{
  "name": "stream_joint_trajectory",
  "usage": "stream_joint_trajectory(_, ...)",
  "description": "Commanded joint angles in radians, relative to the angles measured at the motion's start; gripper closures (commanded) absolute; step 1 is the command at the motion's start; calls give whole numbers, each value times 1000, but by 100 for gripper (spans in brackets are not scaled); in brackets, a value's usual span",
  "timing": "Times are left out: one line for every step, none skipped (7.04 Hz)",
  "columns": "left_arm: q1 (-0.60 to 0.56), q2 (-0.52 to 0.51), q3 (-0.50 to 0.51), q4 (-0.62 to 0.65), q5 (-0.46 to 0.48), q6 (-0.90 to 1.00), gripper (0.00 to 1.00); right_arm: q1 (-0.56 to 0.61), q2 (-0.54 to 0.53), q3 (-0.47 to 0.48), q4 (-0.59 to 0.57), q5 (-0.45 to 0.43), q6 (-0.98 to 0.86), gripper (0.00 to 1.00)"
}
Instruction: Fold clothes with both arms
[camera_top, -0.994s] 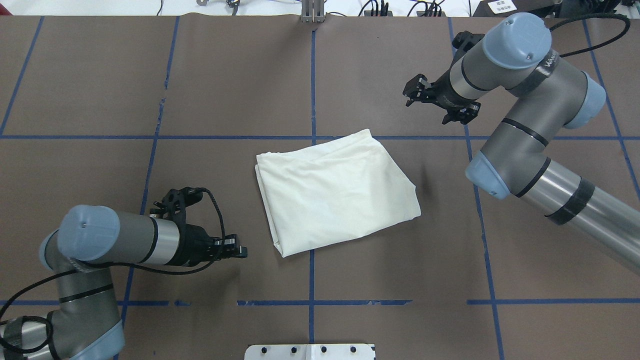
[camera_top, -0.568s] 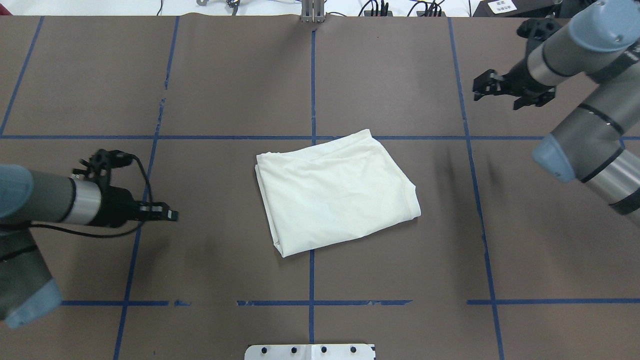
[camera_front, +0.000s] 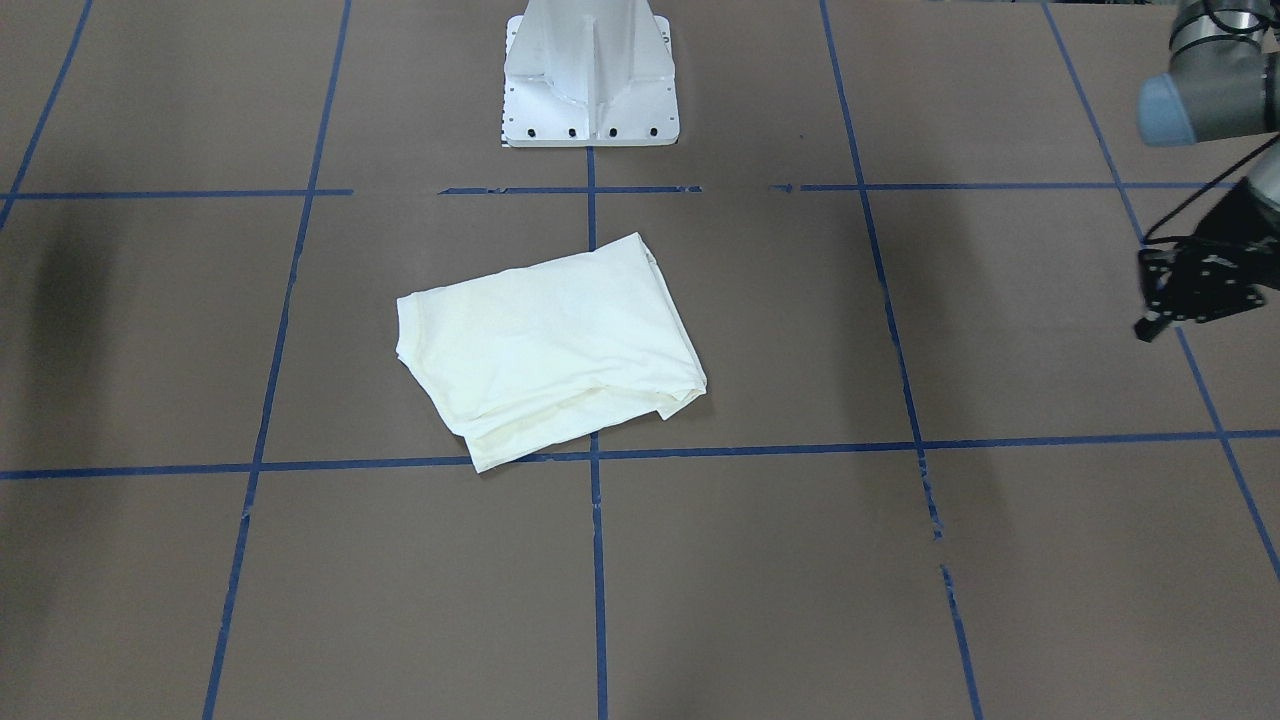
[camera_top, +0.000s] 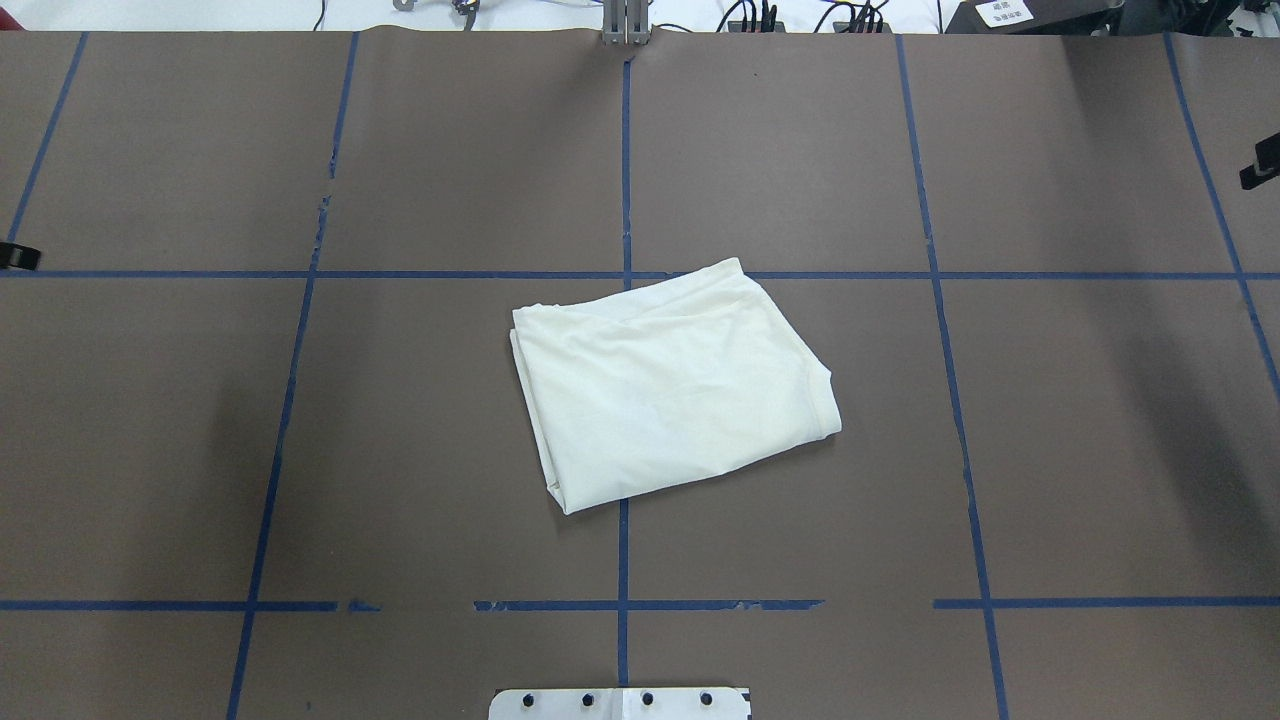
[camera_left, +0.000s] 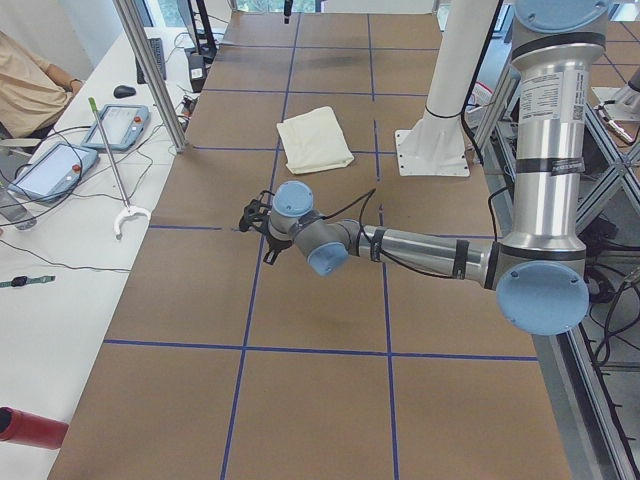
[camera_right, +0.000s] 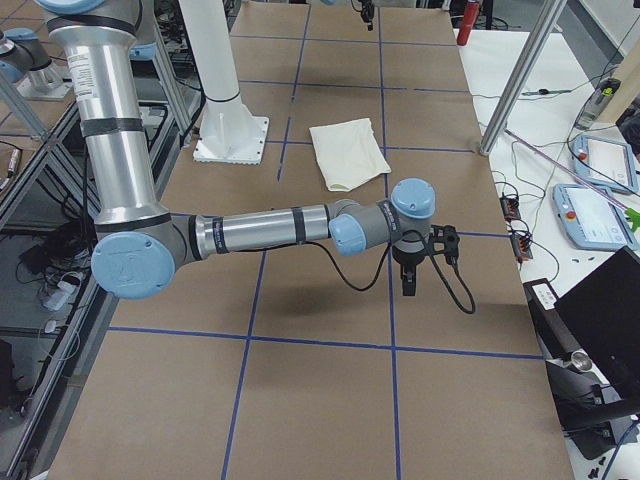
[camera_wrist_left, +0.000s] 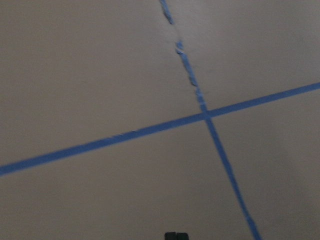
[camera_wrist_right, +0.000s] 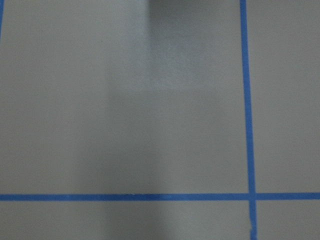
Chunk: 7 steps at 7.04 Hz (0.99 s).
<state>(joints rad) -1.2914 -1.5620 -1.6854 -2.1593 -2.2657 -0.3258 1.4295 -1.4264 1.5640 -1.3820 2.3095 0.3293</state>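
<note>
Edges crop left hand (camera_top: 18, 256) and right hand (camera_top: 1262, 168).

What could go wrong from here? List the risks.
1. The folded shirt lies askew to the blue tape lines, with a lower layer poking out along one edge; the layers might slip apart if nudged.
2. The left pincer and right pincer hang far off to either side, so a re-grasp means a long reach.

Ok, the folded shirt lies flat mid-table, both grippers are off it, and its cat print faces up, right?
No print faces up: the overhead exterior view shows only plain cream cloth on top of the folded shirt. The rest holds: it lies flat mid-table, and the left gripper and right gripper are both off it.
</note>
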Motion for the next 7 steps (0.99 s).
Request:
stream_joint_trajectory(-225,-91,41,409,0,358,74,40,-5,1,-129,10,-128,0)
stream_joint_trajectory(-250,-96,5,576,3,546,1,39,-8,-5,-132,7,-133,0)
stream_joint_trajectory(-264,-67,0,620,6,547,0,34,-5,-21,-129,-7,-134,0)
stream_joint_trajectory(-264,-8,0,612,-53,497,0,34,-22,-39,-109,-9,-133,0)
stream_joint_trajectory(-263,5,7,605,-89,384,0,34,-28,-38,-109,-13,-138,0)
stream_joint_trajectory(-262,3,-19,601,-93,302,0,29,-34,-38,-105,-13,-135,0)
stream_joint_trajectory(-258,0,-36,598,-90,234,0,26,-43,-39,-74,-15,-135,0)
